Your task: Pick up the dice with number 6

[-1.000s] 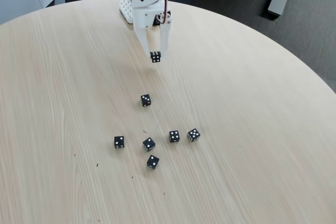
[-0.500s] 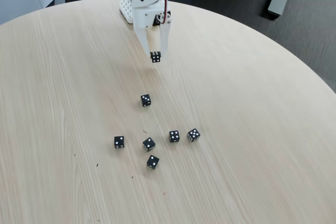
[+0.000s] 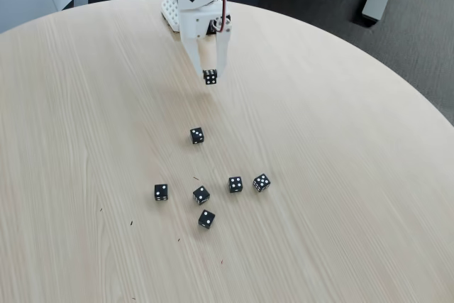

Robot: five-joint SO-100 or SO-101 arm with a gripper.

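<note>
In the fixed view my white gripper points down over the far middle of the round wooden table. Its two fingers are shut on a small black die, the dice with number 6, whose front face shows six white pips in two rows. The die hangs between the fingertips, apparently above the tabletop. Several other black dice lie nearer the camera: one alone below the gripper, the rest in a loose cluster.
The cluster holds dice at the left, centre, front and right. The arm's white base sits at the table's far edge. A dark floor and chair lie beyond.
</note>
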